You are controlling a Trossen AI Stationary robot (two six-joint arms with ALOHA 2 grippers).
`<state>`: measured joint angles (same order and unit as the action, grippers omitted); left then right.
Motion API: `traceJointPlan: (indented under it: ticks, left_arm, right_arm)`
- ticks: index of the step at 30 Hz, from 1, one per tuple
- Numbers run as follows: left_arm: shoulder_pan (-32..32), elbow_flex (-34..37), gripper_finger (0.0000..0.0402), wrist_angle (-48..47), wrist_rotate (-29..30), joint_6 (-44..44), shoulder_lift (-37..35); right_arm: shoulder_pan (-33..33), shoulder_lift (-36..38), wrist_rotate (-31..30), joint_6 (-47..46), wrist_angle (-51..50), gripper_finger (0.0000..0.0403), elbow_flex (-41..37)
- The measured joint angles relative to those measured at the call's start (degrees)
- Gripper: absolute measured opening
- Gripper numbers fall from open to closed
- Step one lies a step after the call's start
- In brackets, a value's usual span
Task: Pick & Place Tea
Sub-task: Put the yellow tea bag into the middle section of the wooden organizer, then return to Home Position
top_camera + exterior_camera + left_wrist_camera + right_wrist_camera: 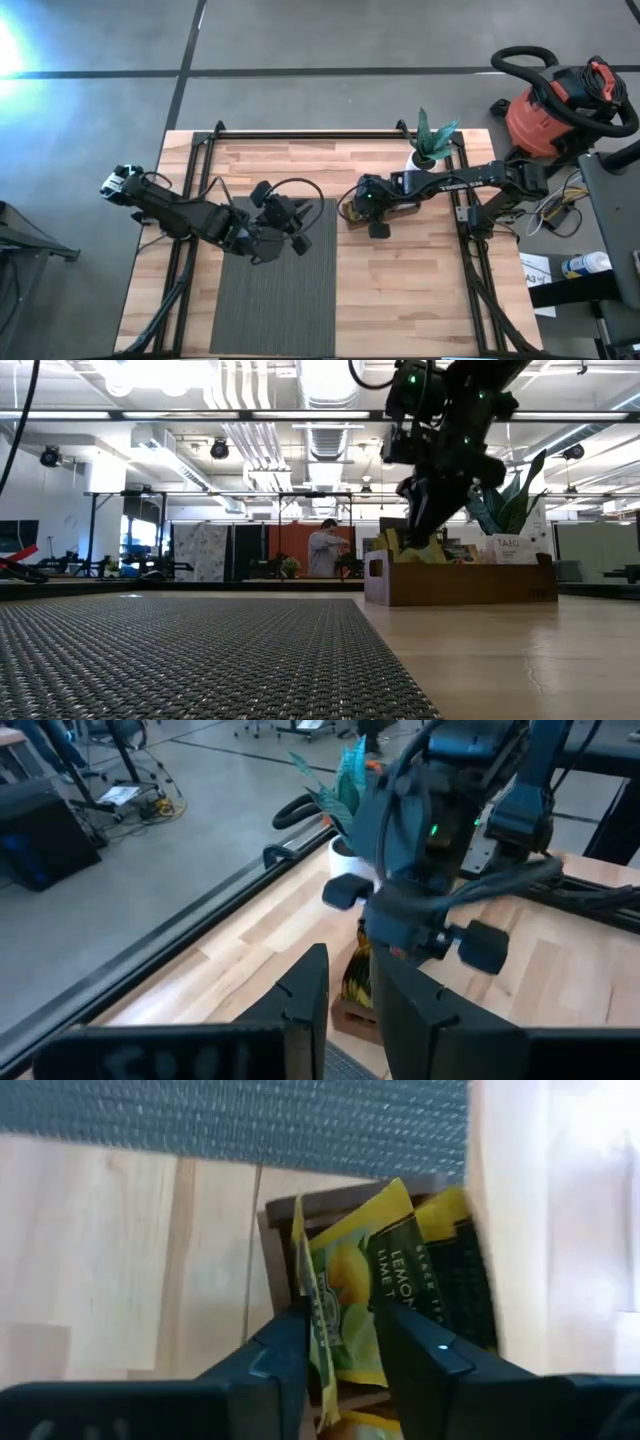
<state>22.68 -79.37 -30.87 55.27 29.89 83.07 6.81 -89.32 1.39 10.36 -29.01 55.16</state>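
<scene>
A brown wooden tray [402, 211] stands on the table just right of the dark woven mat [275, 290]. It holds several upright yellow tea sachets [400, 1270], whose tips show above its rim in the low view [408, 546]. My right gripper [372, 208] reaches down into the tray's mat-side end and is opening around a yellow sachet [318, 1305]. My left gripper [285, 222] hovers over the far part of the mat. It is open and empty and points toward the tray [350, 1015]. My right gripper has a yellow sachet [322, 1342] loosely between its two parted fingers [275, 1365]. It comes from above, pointing down. The sachet stands upright and edge-on between the opening fingers. Its lower part is still in the tray among the other sachets, which may also touch the fingers.
A potted plant in a white pot [428, 148] stands just behind the tray's far end. Black rails [330, 132] run along the table's far and side edges. A red shop vacuum [560, 100] stands on the floor off the far right corner.
</scene>
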Motion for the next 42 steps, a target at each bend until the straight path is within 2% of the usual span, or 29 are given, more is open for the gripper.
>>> traceJointPlan:
  ticks: [6, 12, 16, 19, 24, 26, 31, 33, 35, 39, 42]
  left_arm:
    - [0.1, 0.0, 0.0073, -1.73, 0.32, 0.03, -0.48]
    - [0.08, 0.0, 0.0073, -1.9, 1.56, -1.05, -0.94]
    - [0.08, 0.0, 0.0073, -1.86, 1.3, -1.18, -1.95]
    - [-0.19, 0.0, 0.0073, -2.61, -1.43, -3.27, -2.74]
    - [-0.24, 0.02, 0.0073, -4.87, 5.54, -5.83, -3.94]
    - [-0.12, 0.01, 0.0073, -4.36, 4.6, -1.95, -4.24]
    - [-2.3, 0.54, 0.0073, -0.91, -11.11, -1.61, -3.5]
    - [-4.34, 3.38, 0.0073, 5.62, -17.39, -3.38, -3.5]
    - [-6.35, 7.76, 0.0073, 16.88, -24.63, -6.99, -3.5]
    - [-10.36, 16.8, 0.0073, 36.03, -36.36, -10.1, -4.28]
    - [-13.11, 22.2, 0.0073, 42.93, -41.04, -10.08, -6.62]
  right_arm:
    - [0.0, 3.04, -0.02, -0.93, -6.14, 0.0141, 3.53]
    - [0.0, 7.39, -0.02, -2.13, -11.59, 0.0153, 5.71]
    - [-0.04, 11.88, 0.0, -11.21, -14.78, 0.0155, 7.12]
    - [-0.04, 15.6, 0.0, -19.83, -16.63, 0.0155, 8.54]
    - [-0.04, 21.86, 0.16, -31.15, -20.37, 0.0155, 12.27]
    - [-0.42, 24.75, 0.87, -34.09, -20.38, 0.0155, 13.03]
    - [-5.84, 32.9, 3.29, -33.65, -17.69, 0.0154, 12.21]
    - [-9.65, 36.22, 3.19, -34.41, -14.54, 0.0152, 9.5]
    - [-14.21, 39.49, 2.65, -36.21, -8.92, 0.0148, 5.46]
    - [-22.73, 45.28, -3.86, -40.53, 2.87, 0.0142, -4.94]
    - [-27.14, 50.07, -10.4, -43.81, 10.17, 0.0138, -12.72]
